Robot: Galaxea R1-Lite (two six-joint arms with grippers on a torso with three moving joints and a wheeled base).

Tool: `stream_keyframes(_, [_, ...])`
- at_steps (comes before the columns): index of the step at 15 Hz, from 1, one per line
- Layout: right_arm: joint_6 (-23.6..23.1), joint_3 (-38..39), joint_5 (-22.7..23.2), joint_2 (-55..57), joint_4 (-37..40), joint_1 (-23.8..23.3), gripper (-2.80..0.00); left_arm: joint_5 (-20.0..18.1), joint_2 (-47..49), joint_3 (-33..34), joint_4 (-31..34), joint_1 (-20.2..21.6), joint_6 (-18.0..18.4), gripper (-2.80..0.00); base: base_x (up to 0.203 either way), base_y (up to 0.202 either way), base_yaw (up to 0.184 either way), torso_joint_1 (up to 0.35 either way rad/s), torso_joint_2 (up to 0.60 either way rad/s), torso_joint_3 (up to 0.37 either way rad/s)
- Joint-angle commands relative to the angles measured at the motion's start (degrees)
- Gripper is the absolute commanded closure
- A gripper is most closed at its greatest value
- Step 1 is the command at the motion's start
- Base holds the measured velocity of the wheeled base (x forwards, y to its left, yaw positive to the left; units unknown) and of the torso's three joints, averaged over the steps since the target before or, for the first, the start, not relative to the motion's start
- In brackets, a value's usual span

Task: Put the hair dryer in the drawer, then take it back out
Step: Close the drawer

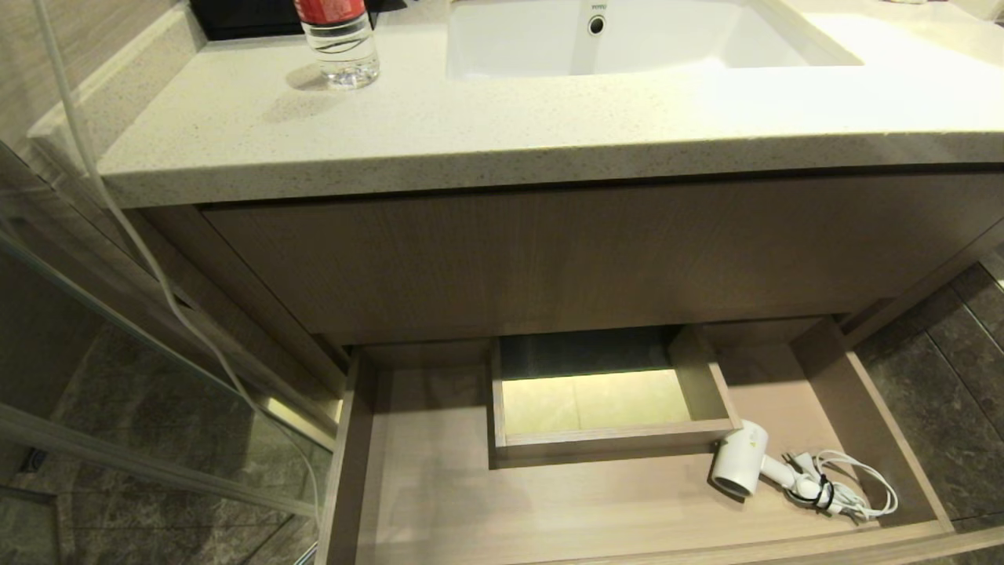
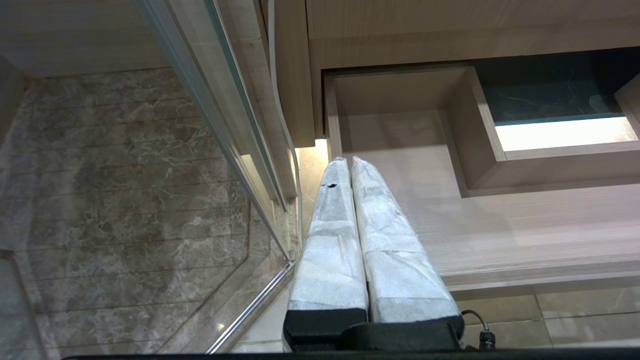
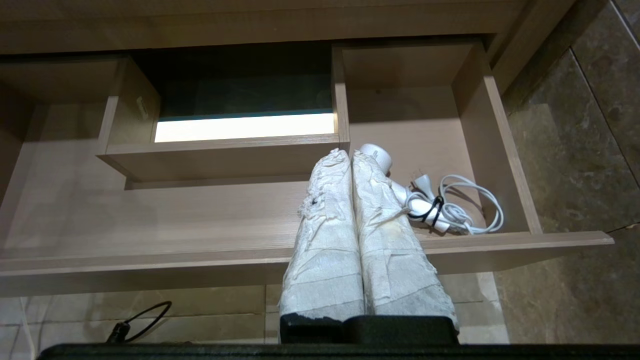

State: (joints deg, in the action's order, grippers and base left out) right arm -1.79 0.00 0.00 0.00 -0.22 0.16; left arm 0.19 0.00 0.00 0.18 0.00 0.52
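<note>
The light-wood drawer (image 1: 439, 502) stands pulled out under the vanity, with a boxed cutout (image 1: 604, 408) in its middle. The small white hair dryer (image 1: 741, 459) lies on the drawer floor at the right, against the cutout's corner, its bundled white cord (image 1: 851, 490) trailing right. Neither arm shows in the head view. My right gripper (image 3: 348, 154) is shut and empty, hanging in front of the drawer with the hair dryer (image 3: 380, 156) partly hidden behind its fingertips. My left gripper (image 2: 348, 161) is shut and empty too, in front of the drawer's left end (image 2: 400, 150).
A speckled countertop (image 1: 486, 125) with a white sink (image 1: 627, 39) overhangs the drawer, and a clear water bottle (image 1: 339, 39) stands on it. A glass shower panel with a metal rail (image 1: 125, 463) closes off the left side. Dark stone floor (image 1: 957, 392) lies to the right.
</note>
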Motion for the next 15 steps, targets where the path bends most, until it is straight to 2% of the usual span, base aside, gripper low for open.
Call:
stream_keyframes(1, [0.3,0.1,-0.1,0.1,0.0,0.0,0.0,0.1,0.0,0.0,-0.1,0.0,0.3,0.0,0.0,0.0,0.0,0.0,0.0,0.0])
stream_keyframes(15, [0.4,0.1,-0.1,0.1,0.1,0.0,0.0,-0.1,0.0,0.0,0.1,0.0,0.1,0.0,0.0,0.0,0.0,0.0,0.0,0.0])
